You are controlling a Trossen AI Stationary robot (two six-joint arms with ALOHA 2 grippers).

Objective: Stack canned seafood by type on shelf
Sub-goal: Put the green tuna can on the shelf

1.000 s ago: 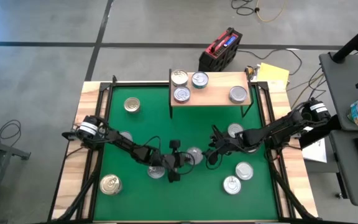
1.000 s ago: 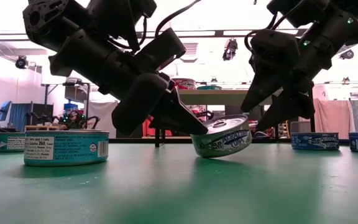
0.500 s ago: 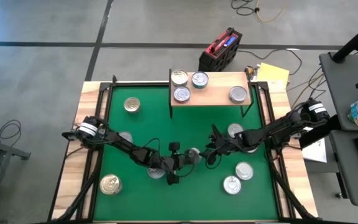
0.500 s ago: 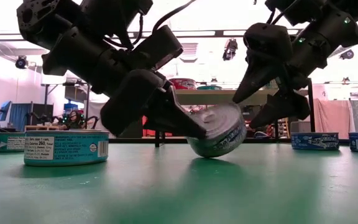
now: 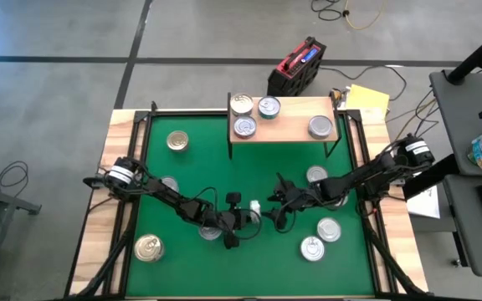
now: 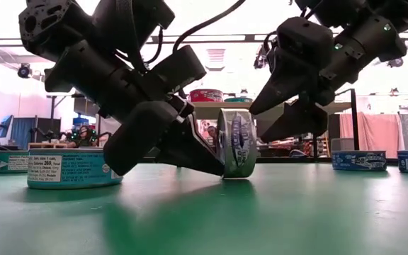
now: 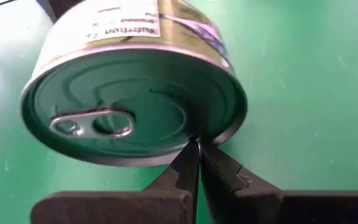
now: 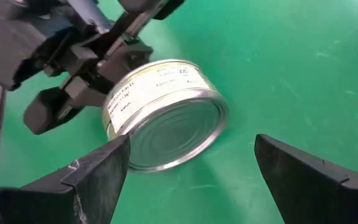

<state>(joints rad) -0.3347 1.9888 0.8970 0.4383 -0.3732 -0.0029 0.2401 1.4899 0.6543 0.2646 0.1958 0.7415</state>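
Observation:
One tin of canned seafood stands on its edge on the green mat, mid-table. Its pull-tab lid faces my left gripper, which is shut with its tips at the lid's low rim. Its plain bottom faces my right gripper, which is open, a finger on either side of the tin and apart from it. The shelf at the far edge carries several tins. Other tins lie flat on the mat. My left gripper touches the lid's rim at its lowest point, just above the mat, with the tips of its shut fingers. The fingers slant down from the table's left. The tin stands upright on its edge, lid toward the fingers.
Flat tins lie at the far left, near left, near right and beside my right arm. Another tin lies under my left arm. Wooden borders frame the mat.
The tin has tipped from a slight tilt up onto its edge. The rim at my left gripper's tips went down to the mat and the opposite side rose. My right gripper has moved toward the table's left, closer to the tin, and has rolled at the wrist.

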